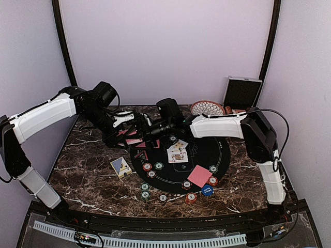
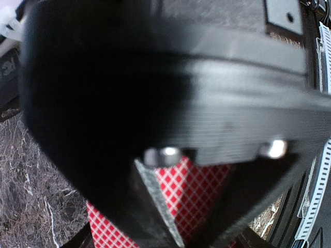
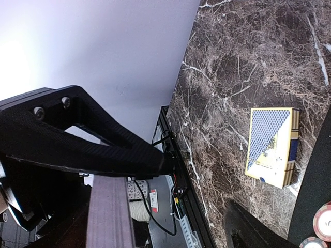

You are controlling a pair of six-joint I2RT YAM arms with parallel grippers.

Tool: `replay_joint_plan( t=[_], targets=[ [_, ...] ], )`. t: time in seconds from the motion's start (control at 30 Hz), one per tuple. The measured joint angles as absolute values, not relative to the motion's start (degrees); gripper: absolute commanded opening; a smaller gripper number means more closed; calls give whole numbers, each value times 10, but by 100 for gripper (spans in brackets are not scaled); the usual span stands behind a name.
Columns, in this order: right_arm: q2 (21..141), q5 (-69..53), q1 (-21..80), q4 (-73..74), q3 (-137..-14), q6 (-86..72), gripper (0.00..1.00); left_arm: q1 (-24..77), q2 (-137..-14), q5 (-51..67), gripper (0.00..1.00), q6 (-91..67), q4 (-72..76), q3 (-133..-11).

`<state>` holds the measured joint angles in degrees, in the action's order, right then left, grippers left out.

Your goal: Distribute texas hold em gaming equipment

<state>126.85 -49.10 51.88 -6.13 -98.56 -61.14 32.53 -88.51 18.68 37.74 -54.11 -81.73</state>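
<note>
Overall: both claws hung together above the far-left rim of the black round felt mat [image 1: 217, 150].
Left claw [image 1: 129, 135]: clenched on a stack of pink-red checker-backed playing cards [image 2: 191, 191], which stuck out past its fingers.
Right claw [image 1: 148, 133]: released, with its fingers spread and the cards' edge seen between them. It sat just right of the left one, at the stack.
Cards on the mat: white face-up cards [image 1: 178, 152] lay near and right of the claws. One face-down pink-red card [image 1: 199, 175] lay farther toward the arm bases.
Chips: small round red, green and white poker chips [image 1: 153, 166] sat by the mat edge on the near side of the claws. A blue button disc [image 1: 207, 190] lay just past the face-down card.
Box: a blue-and-yellow cardboard card box [image 3: 271, 144] lay on the brown marble table [image 1: 83, 170], near-left of the claws.
Step in hand: probably peeling one card off the stack.
Doing it well: the right fingers should pinch only the top card's free edge while the left grip holds firm. The card should then be drawn straight out, so its neighbours neither fan nor spill.
</note>
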Motion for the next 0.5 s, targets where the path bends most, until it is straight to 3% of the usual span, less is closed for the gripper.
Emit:
replay_joint_plan(
  t=[0.5],
  targets=[
    [1264, -486, 506, -121, -948, -648, 71, 326, -885, 188, 0, 380, -541, -817]
  ],
)
